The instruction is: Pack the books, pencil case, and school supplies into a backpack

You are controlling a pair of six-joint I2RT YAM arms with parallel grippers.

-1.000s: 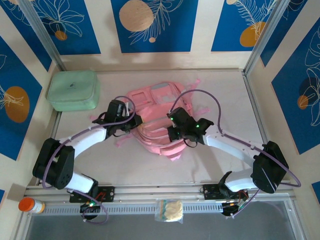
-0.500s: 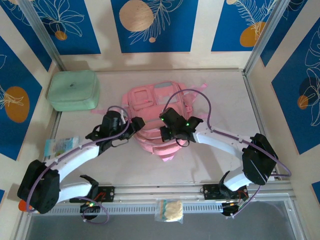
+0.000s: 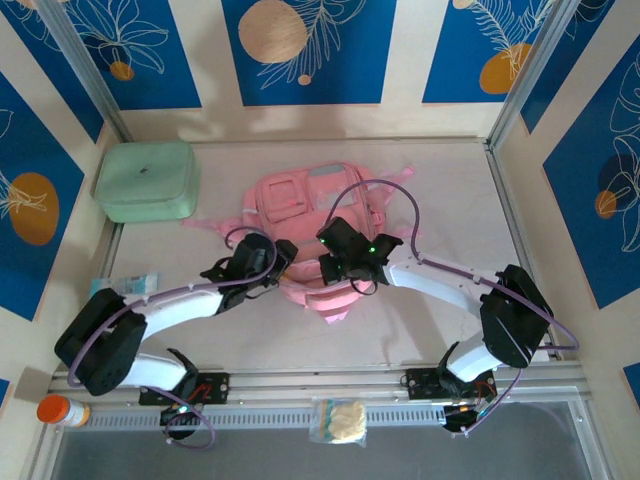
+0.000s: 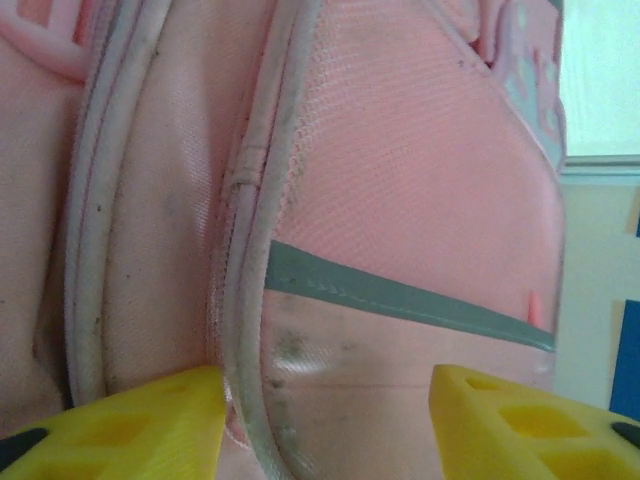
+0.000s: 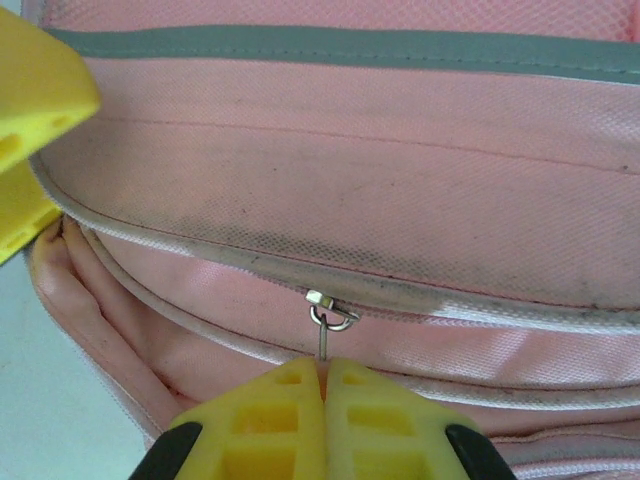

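Observation:
The pale pink backpack (image 3: 315, 205) lies flat mid-table, its near end between both grippers. My right gripper (image 3: 327, 262) (image 5: 325, 372) is shut on the thin metal zipper pull (image 5: 323, 335) of a seam at that end. My left gripper (image 3: 284, 262) (image 4: 325, 420) is open. Its yellow fingers (image 4: 130, 420) stand on either side of a piped edge (image 4: 240, 330) of the backpack (image 4: 420, 200), and one of its fingertips (image 5: 30, 110) shows in the right wrist view. The books, pencil case and school supplies are out of view.
A big mint-green zip case (image 3: 147, 180) sits at the back left. A teal packet (image 3: 125, 285) lies by the left wall, beside my left arm. An orange-capped bottle (image 3: 62, 410) and a small clear bag (image 3: 340, 420) rest on the near rail. Walls close in three sides.
My left gripper has opened and moved right, to the backpack's near end beside the right gripper. The backpack lies in much the same place. The right gripper stays shut.

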